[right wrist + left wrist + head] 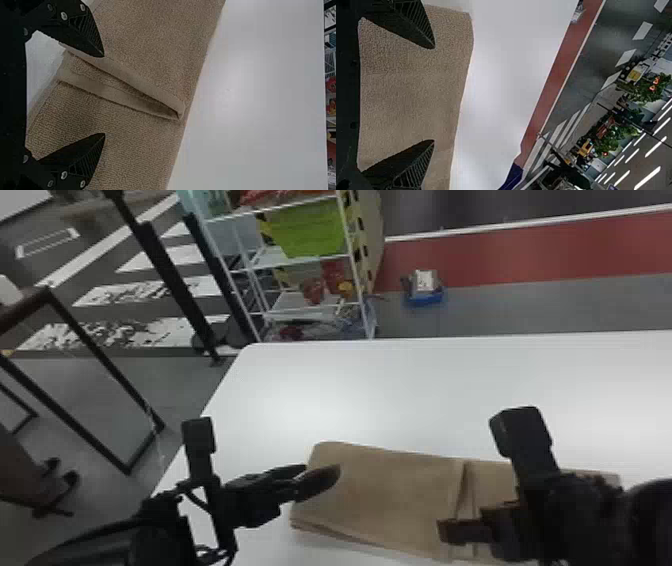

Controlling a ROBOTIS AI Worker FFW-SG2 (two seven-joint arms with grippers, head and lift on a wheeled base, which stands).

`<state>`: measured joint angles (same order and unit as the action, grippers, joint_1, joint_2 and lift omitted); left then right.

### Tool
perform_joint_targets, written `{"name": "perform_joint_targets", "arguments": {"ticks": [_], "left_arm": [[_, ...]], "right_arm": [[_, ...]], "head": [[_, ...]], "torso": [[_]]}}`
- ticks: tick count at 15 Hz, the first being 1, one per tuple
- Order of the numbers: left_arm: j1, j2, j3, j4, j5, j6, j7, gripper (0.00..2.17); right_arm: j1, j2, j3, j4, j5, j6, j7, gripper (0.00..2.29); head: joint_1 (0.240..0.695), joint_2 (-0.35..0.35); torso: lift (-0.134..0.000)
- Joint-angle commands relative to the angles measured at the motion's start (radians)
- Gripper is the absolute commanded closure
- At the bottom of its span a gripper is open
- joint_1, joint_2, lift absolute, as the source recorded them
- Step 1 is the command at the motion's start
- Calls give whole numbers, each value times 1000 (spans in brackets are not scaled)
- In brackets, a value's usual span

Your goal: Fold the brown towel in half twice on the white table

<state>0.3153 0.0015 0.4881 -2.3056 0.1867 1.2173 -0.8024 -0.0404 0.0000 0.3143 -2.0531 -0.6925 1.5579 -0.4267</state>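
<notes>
Brown towel (385, 495), laid on white table (400, 390). Beyond: shelving rack (356, 265), red floor band (520, 255). Left gripper (321, 471), right gripper (465, 532): jaws spread wide, nothing held by either.

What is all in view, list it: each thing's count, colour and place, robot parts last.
Towel: one, brown, folded, on the table's near part
Table: one, white, before the robot
Rack: one, white, beyond the table
Green item: one, green, on the rack; other goods there too unclear to count
Tray: one, blue, on the floor right of the rack, something white in it
Posts: two, black, left of the rack
Frame: at least one, dark, left of the table
Floor: one, grey, with red and white areas, around the table
Arms: two, black, at left and right
Left pincer: one, black, open, at the towel's left end
Right pincer: one, black, open, over the towel's right part
</notes>
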Motion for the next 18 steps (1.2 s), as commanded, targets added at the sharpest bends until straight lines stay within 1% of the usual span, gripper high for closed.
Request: {"name": "perform_joint_targets", "arguments": {"ticks": [1,5,12,16,17,18], "left_arm": [[1,-4,9,0,4,0,-4,36],[5,-4,30,0,7,0,-15,36],[10,-4,30,0,7,0,-15,36],[11,-4,30,-1,7,0,-15,36],[13,-4,32,-3,7,0,-15,36],[13,-4,32,-3,7,0,-15,36]], "right_arm": [[-7,1,14,16,2,14,0,208],[-42,1,22,51,13,14,0,208],[-64,1,20,79,-1,14,14,218],[-72,1,20,79,-12,14,22,316],[-72,1,20,80,-12,14,28,410],[-73,1,20,82,-9,14,29,441]], "head": [[695,350],[695,350],[695,350],[695,350],[695,350],[695,350]], "torso": [[-124],[-124],[-124],[-124],[-124],[-124]]}}
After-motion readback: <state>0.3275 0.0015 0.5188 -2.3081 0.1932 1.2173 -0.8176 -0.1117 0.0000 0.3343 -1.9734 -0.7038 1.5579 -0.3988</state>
